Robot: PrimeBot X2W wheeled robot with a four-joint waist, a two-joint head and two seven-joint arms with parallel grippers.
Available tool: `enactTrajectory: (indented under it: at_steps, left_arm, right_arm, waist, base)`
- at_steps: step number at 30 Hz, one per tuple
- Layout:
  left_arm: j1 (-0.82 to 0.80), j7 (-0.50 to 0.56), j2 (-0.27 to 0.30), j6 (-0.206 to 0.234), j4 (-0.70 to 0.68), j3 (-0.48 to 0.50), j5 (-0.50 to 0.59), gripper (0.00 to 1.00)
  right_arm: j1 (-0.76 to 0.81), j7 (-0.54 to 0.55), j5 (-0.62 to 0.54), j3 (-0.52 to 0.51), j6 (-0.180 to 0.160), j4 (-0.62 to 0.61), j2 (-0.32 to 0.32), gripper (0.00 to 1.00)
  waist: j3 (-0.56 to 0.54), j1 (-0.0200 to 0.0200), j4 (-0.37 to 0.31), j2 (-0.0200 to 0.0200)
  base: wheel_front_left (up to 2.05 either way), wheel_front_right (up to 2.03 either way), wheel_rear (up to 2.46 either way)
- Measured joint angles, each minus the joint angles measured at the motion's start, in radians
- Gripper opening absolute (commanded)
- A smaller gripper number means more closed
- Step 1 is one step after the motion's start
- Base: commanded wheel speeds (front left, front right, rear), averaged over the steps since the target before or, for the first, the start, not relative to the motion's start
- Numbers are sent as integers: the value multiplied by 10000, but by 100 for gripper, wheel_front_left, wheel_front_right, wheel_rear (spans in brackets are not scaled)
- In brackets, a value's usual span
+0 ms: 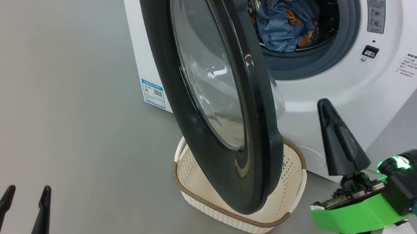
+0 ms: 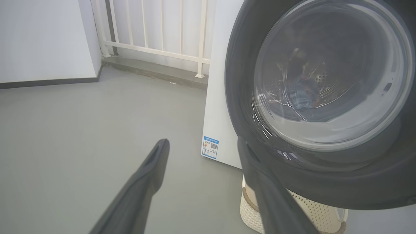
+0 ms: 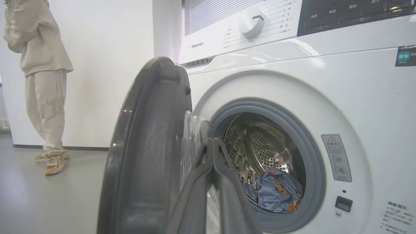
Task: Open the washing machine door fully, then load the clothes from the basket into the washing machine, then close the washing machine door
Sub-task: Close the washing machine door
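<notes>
The washing machine (image 1: 366, 96) stands with its round black door (image 1: 212, 92) swung out about halfway, glass bowl facing the drum. Light-blue clothes (image 1: 286, 20) printed with bears lie inside the steel drum, also seen as clothes (image 3: 276, 191). The cream basket (image 1: 291, 180) sits on the floor under the door's lower edge; I see no fabric in the part that shows. My right gripper (image 1: 324, 104) is shut on nothing, to the right of the door in front of the machine. In its own view, the right gripper (image 3: 213, 143) points at the door's (image 3: 146, 146) inner side. My left gripper (image 1: 27, 193) is open, low and left.
Grey floor spreads to the left of the machine. A person (image 3: 42, 81) in pale clothing stands by the white wall, beyond the door. A white railing (image 2: 156, 29) runs behind the machine's side, past the left gripper (image 2: 203, 144), the door (image 2: 325, 182) and the basket (image 2: 312, 214).
</notes>
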Motion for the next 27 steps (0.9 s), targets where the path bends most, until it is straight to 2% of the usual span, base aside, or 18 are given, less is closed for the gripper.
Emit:
enactTrajectory:
  at_steps: [8, 13, 21, 27]
  left_arm:
    - [10, 0, -2, 0, -2, 67, 0, 100]
    - [14, 0, -10, 0, -13, 65, 0, 100]
    - [20, 0, -40, 0, -25, 36, 0, 100]
    - [24, 0, -42, 0, -23, -15, 0, 100]
  right_arm:
    - [-36, -4, -167, 723, 0, -1287, 15, 0]
    - [237, -6, -196, 1685, 0, -1613, -12, 0]
    - [852, -2, -23, 2991, 0, -1181, 15, 0]
    - [1051, -2, 136, 3244, 0, -520, 84, 0]
  waist:
    - [-201, 0, -90, 0]
    - [-245, 0, -152, 0]
    - [-257, -1, -164, 0]
    - [-255, -1, -124, 0]
  base:
    - [0, 0, 0]
    - [0, 0, 0]
    - [0, 0, 0]
    - [0, 0, 0]
